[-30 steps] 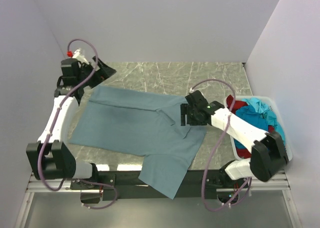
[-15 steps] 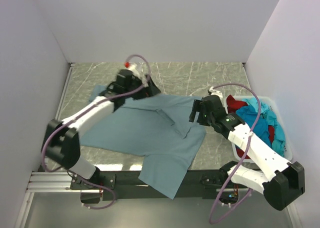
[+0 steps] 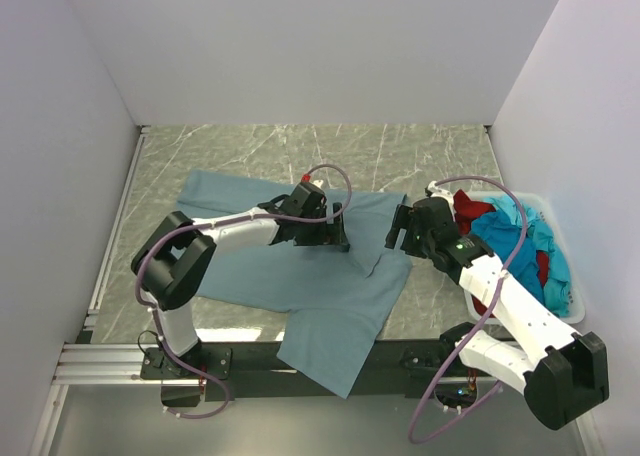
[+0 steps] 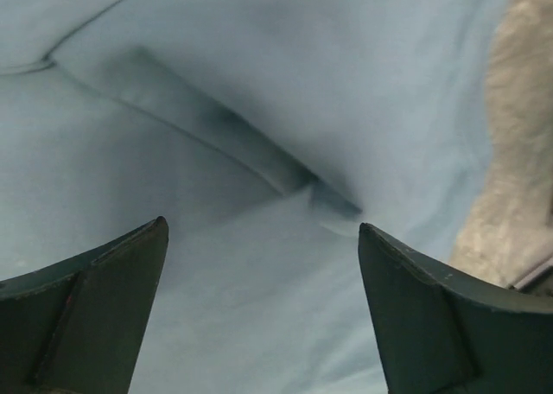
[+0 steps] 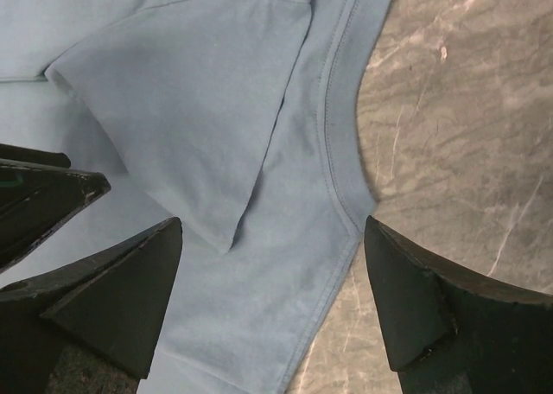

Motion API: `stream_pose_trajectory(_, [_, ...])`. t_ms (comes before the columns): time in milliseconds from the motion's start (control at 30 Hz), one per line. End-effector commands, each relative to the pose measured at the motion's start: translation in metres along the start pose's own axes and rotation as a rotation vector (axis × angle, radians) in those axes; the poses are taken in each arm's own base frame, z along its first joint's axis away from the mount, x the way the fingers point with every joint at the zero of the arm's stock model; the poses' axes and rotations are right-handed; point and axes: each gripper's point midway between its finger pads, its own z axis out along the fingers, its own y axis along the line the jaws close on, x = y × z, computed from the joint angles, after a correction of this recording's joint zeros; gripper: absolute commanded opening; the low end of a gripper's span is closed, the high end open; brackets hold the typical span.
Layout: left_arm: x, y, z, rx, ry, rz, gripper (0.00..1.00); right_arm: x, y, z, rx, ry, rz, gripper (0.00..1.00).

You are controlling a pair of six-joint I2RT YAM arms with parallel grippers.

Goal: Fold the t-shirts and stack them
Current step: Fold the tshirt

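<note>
A grey-blue t-shirt (image 3: 250, 261) lies spread on the marble table, with one end hanging over the near edge. A flap of it is folded over near the middle (image 5: 199, 109). My left gripper (image 3: 337, 231) is open and empty, hovering low over the shirt's middle beside that fold (image 4: 261, 225). My right gripper (image 3: 398, 231) is open and empty above the shirt's right edge (image 5: 273, 223), where a stitched hem meets the marble. The turquoise t-shirt (image 3: 525, 226) and the dark red t-shirt (image 3: 465, 206) lie bunched in the bin.
A white plastic bin (image 3: 553, 208) stands at the right edge of the table. White walls close in the back and both sides. Bare marble (image 3: 400, 156) shows behind the shirt and at its right (image 5: 467, 109). A left finger (image 5: 43, 187) shows in the right wrist view.
My left arm has swung from the far left corner across to the middle of the shirt. My right gripper has shifted right, from over the shirt to its right edge.
</note>
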Motion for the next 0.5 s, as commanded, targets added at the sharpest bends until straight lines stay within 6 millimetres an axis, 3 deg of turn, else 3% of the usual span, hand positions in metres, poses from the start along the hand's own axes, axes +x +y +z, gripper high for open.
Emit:
stream_pose_trajectory(0, [-0.023,-0.007,0.0,-0.024,-0.072,0.0,0.95,-0.01,0.0,-0.001,-0.022,-0.056,-0.017,0.92])
stream_pose_trajectory(167, [-0.012,-0.006,0.016,-0.055,-0.029,0.004,0.86,-0.007,-0.001,0.002,-0.03,-0.04,-0.025,0.92])
stream_pose_trajectory(467, [-0.01,-0.011,0.027,-0.076,-0.011,0.015,0.91,-0.005,0.0,0.003,-0.047,-0.038,-0.034,0.91])
